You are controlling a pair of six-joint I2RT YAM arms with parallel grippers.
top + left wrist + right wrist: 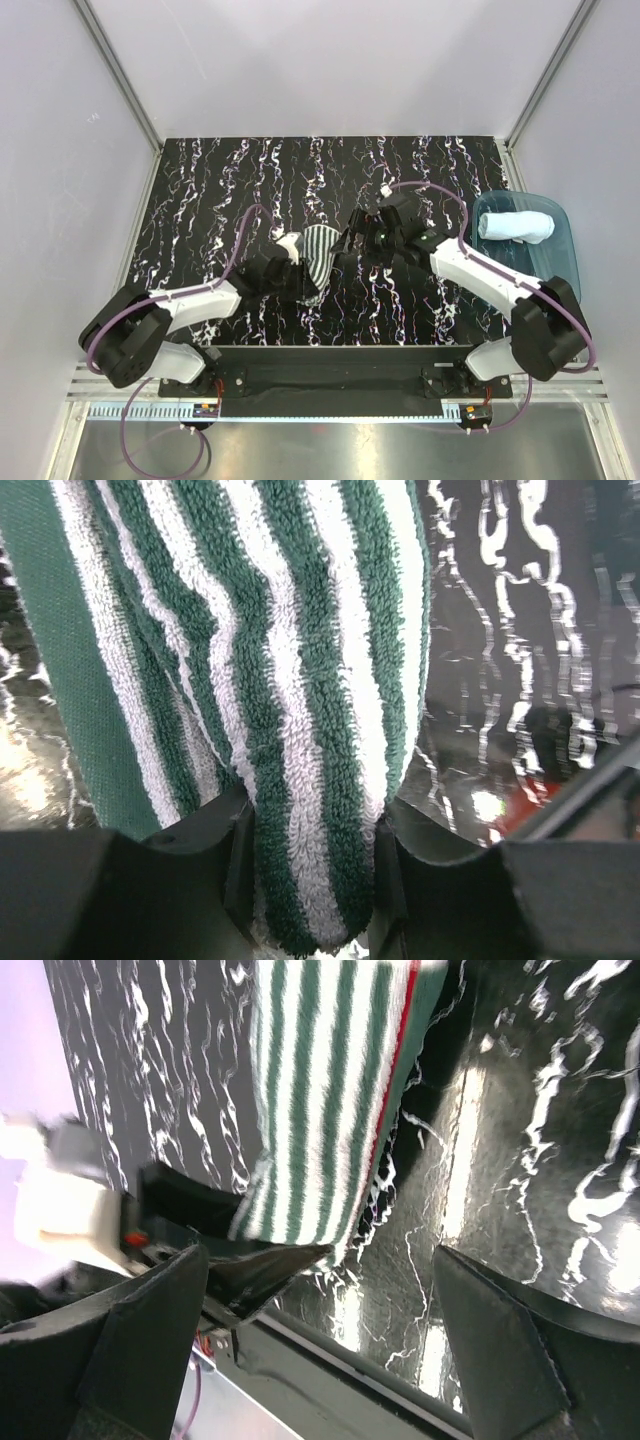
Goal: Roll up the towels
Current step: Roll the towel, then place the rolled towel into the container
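The striped towel point(318, 260), dark green and white, lies bunched at the middle of the table. My left gripper point(292, 278) is shut on its near edge; in the left wrist view the cloth point(300, 730) is pinched between both fingers point(200, 870). My right gripper point(352, 242) is open just right of the towel, empty; the right wrist view shows the towel point(330, 1100) ahead of its spread fingers point(500, 1350). The pale blue towel point(515, 226) lies rolled in the tray at the right.
A translucent blue plastic tray point(566, 258) sits at the table's right edge. The table point(220, 190) is black with white marbling, walled by white panels. A metal rail point(330, 375) runs along the near edge.
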